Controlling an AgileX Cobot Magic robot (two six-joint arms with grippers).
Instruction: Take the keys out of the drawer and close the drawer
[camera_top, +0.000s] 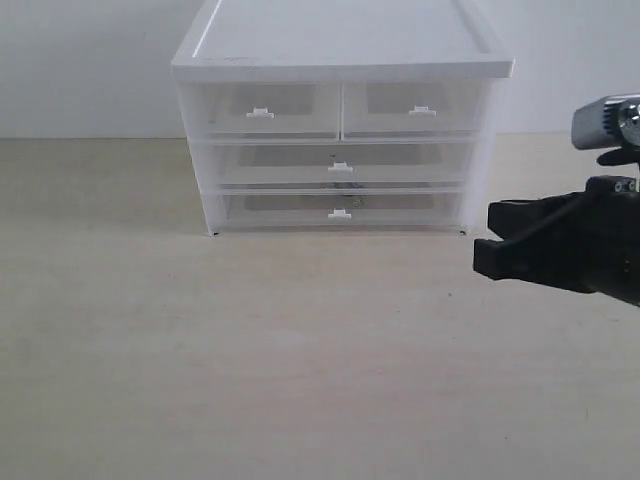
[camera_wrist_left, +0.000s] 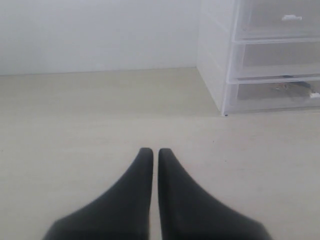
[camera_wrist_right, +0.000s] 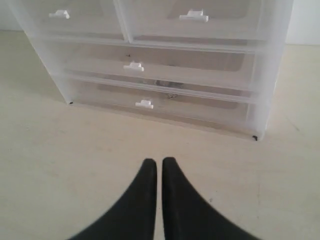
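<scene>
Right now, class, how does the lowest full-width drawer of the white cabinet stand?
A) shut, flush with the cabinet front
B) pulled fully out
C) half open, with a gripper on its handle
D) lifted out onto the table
A: the lowest drawer sits flush with the cabinet front, and the right gripper hangs short of its tab handle, touching nothing.

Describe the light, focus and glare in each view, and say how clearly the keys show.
Exterior view: soft, even light, washed-out whites, a faint shadow under the cabinet; the right gripper is a dark mass at the edge. Left wrist view: left gripper soft-edged, keys a blurred smudge. Right wrist view: the drawer front is cloudy, keys a dim dark trace.
</scene>
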